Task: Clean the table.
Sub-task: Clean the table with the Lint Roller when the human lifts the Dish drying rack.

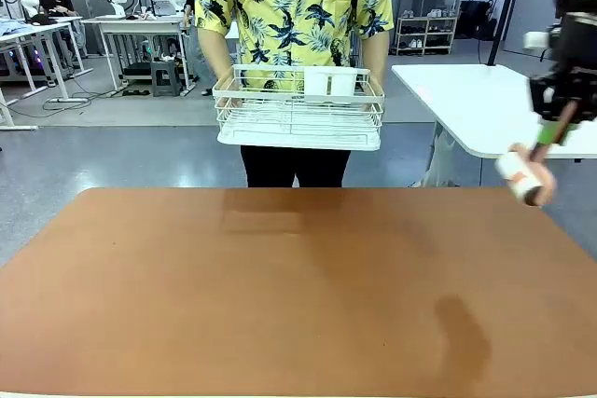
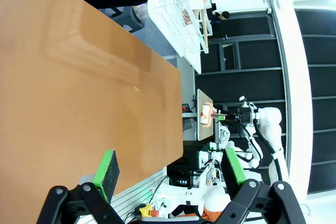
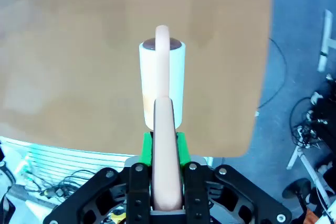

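The worktop is seen spread across the near foreground. It is matte reddish-brown with rounded corners, and a darker patch is marked on it near the right. Over its right side, what is probably a lint roller, a white roll on a pink handle, is grasped by the clenched right jaws and held clear of the surface. The left jaws are held released over the worktop's edge. Beyond the far edge a white wire basket is held by a person. A white table is set behind to the right.
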### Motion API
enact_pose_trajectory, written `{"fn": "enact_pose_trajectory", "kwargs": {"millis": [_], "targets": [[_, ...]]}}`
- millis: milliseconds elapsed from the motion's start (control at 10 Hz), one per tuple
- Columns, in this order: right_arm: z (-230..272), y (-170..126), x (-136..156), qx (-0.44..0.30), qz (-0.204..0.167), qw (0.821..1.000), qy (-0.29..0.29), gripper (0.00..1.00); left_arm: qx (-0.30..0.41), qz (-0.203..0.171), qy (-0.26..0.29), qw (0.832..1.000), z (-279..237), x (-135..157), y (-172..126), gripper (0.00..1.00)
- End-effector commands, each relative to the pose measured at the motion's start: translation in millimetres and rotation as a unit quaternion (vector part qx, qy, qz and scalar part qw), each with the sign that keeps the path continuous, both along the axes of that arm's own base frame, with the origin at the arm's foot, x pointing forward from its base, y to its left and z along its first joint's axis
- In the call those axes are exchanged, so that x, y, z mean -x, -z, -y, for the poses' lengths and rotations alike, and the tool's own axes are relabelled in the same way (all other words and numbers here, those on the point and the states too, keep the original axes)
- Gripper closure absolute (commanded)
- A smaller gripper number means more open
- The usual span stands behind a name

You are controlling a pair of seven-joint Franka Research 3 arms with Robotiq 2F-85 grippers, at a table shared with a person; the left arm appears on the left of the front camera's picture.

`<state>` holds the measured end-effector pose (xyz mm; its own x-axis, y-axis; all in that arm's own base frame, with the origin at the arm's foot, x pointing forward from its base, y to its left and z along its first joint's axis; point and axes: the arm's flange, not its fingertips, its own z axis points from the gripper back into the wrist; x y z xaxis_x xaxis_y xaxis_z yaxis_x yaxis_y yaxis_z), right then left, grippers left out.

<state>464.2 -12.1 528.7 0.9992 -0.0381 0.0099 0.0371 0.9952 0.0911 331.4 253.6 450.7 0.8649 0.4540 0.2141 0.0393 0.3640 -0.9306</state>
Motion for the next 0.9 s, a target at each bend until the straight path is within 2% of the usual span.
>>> {"fn": "enact_pose_trajectory", "kwargs": {"millis": [0,100,200,800], "targets": [[16.3,16.5,6.6,-0.011,-0.005,1.0,0.028,0.79,0.008,0.014,0.003,1.0,-2.4,0.1,-1.2,0.0],[16.7,26.7,0.0,-0.011,-0.017,1.0,0.001,0.79,0.008,0.014,0.003,1.0,-2.4,0.1,-1.2,0.0],[19.0,3.2,9.0,0.001,-0.003,1.0,0.017,0.79,0.008,0.014,0.003,1.0,-2.4,0.1,-1.2,0.0],[19.0,3.2,9.0,0.001,-0.003,1.0,0.017,0.79,0.008,0.014,0.003,1.0,-2.4,0.1,-1.2,0.0]]}}
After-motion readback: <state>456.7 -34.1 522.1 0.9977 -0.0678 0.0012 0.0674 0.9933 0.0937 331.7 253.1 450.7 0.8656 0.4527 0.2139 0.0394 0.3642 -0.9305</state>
